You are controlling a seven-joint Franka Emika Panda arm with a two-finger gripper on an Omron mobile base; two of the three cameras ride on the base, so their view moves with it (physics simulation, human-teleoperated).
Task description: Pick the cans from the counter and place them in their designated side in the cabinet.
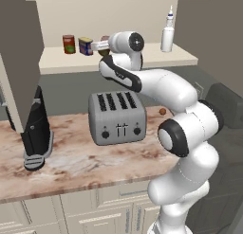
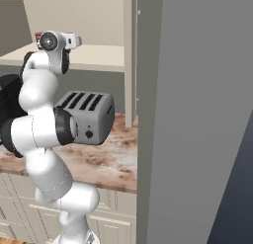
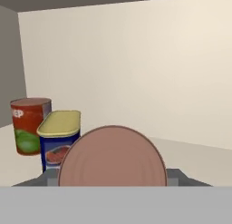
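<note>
Inside the cabinet (image 1: pixel 118 62), the gripper (image 1: pixel 105 45) pinches a brown can (image 3: pixel 112 156), with the red can (image 3: pixel 30 125) and blue can (image 3: pixel 60 138) standing at the left of the hand view.

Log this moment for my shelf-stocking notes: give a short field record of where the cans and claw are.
red-brown can: upright on cabinet shelf, left end
blue can: upright on shelf, right of the red-brown one
third can: brown, held in claw, round end faces the hand camera
claw: at shelf height, beside the blue can
white bottle: shelf, right end
toaster: on counter
</note>
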